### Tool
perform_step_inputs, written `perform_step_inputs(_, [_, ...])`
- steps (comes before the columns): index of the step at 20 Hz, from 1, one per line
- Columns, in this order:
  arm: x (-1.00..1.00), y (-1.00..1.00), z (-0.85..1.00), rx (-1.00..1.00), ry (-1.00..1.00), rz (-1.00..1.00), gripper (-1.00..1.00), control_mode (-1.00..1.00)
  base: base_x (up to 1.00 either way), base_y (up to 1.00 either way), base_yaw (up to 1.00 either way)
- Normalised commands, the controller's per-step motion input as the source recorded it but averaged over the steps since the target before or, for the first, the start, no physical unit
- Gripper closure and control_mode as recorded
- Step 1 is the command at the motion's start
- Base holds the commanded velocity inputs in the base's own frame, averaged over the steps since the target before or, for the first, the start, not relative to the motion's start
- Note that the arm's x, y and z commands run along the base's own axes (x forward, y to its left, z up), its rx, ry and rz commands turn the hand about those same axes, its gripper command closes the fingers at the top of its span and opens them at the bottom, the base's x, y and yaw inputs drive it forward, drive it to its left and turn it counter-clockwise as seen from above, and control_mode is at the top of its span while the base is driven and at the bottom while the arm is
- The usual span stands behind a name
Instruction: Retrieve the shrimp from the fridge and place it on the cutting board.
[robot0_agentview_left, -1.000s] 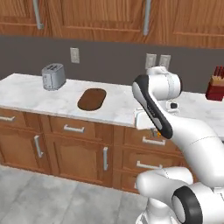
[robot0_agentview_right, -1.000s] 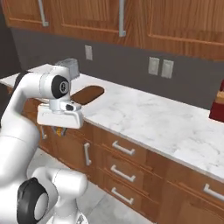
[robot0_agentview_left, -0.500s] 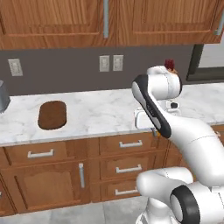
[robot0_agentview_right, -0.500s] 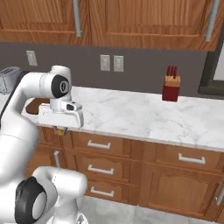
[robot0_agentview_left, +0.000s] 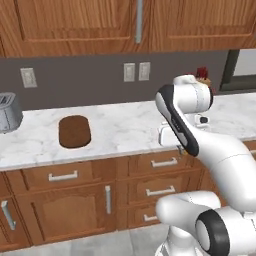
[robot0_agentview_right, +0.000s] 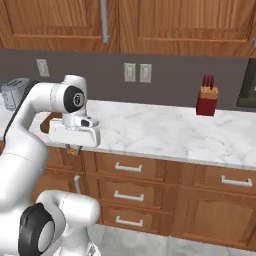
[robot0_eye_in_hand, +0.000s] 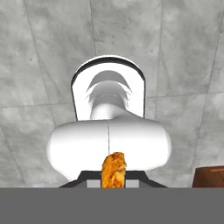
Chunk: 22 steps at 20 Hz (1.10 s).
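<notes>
While the pincer is closed, the shrimp sits pinched within it.

Kitchen run: white marble countertop over wooden base cabinets with pale bar handles; matching wall cabinets above. Dark grey backsplash carrying white wall outlets. Grey tiled floor.
</notes>
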Motion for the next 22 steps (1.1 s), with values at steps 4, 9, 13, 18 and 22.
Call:
perform_step_inputs(4, [0.0,0.0,0.0,0.0,0.0,0.0,1.0,1.0,0.0,0.93,0.32])
perform_step_inputs(9, [0.0,0.0,0.0,0.0,0.0,0.0,1.0,1.0,0.25,0.86,0.16])
perform_step_inputs(13, [0.0,0.0,0.0,0.0,0.0,0.0,1.0,1.0,0.71,0.31,-0.04])
perform_step_inputs(18, [0.0,0.0,0.0,0.0,0.0,0.0,1.0,1.0,0.57,0.24,-0.24])
perform_step_inputs(22, [0.0,0.0,0.0,0.0,0.0,0.0,1.0,1.0,0.44,0.28,-0.24])
